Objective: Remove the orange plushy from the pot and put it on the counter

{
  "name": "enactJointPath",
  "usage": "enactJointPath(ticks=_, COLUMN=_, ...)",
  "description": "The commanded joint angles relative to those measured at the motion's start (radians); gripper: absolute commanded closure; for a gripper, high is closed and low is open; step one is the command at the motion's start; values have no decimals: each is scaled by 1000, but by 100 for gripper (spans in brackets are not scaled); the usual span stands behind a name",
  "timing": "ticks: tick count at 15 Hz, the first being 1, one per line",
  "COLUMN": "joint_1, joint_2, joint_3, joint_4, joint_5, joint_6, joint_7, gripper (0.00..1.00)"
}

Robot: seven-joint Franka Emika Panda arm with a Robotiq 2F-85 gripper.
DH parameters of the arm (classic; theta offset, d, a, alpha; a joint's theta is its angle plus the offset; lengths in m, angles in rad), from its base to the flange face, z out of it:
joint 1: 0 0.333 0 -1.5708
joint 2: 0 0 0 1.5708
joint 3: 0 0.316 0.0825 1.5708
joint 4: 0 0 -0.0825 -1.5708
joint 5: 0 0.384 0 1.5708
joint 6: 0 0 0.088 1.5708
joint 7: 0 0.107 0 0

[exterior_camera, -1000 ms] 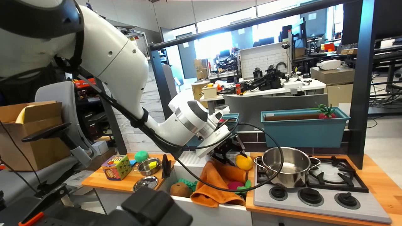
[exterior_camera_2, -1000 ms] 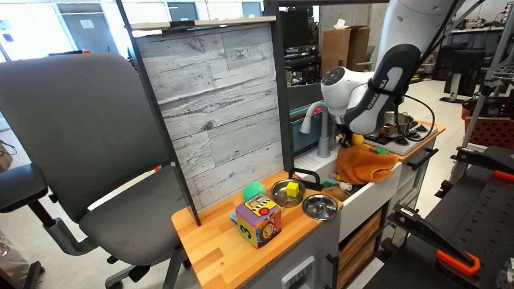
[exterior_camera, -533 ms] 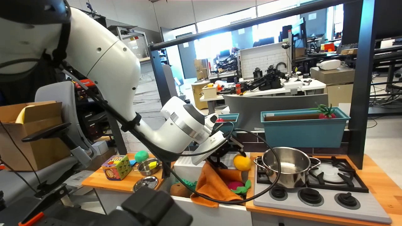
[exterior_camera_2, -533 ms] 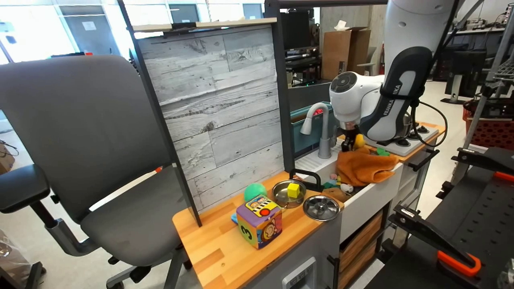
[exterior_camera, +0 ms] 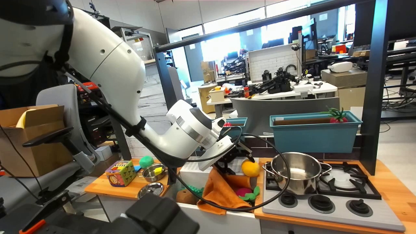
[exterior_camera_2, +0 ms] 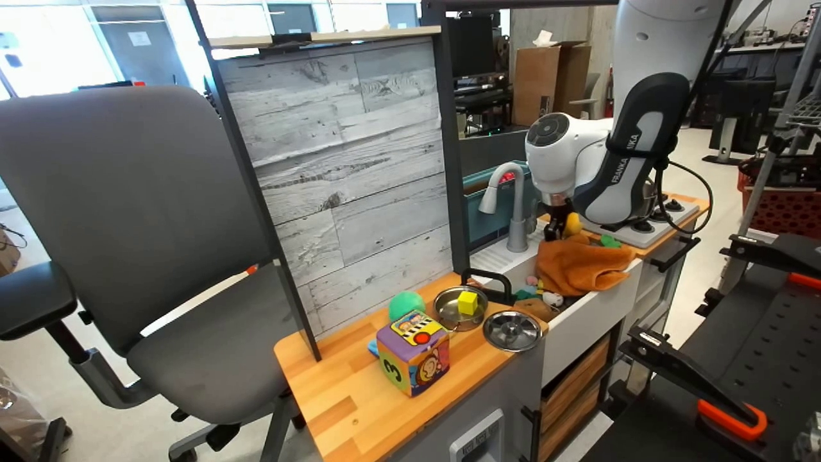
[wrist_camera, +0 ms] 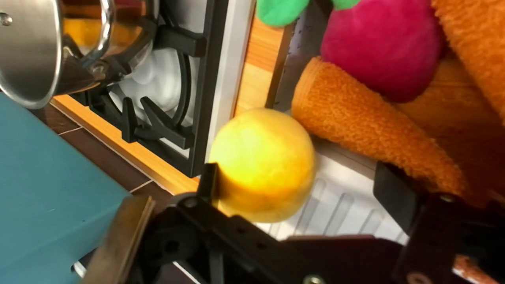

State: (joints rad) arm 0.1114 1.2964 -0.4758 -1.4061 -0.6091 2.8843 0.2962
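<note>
i see the jaws spread, the smooth round orange plushy (wrist_camera: 264, 165) beside one jaw. a nubbly towel (exterior_camera: 221, 191) drapes below them; the steel pot (exterior_camera: 300, 185) stands farther off.

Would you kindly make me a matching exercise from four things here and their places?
Things:
1. orange plushy
2. pot
3. yellow cube
4. orange cloth

Places:
A. on the stove
B. framed by the open gripper in the wrist view
C. draped over the front edge of the sink
D. inside the small pan

Pairs: 1-B; 2-A; 3-D; 4-C
</note>
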Motion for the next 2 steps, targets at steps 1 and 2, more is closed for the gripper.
enactJointPath(ticks=1, joint_1=13, joint_2=11, joint_3=-16, joint_4=3, joint_5=49, joint_6=6, joint_7=-32, gripper=0)
enactJointPath(ticks=2, joint_1=13, joint_2=11, joint_3=-16, joint_4=3, joint_5=49, joint_6=6, joint_7=-32, gripper=0)
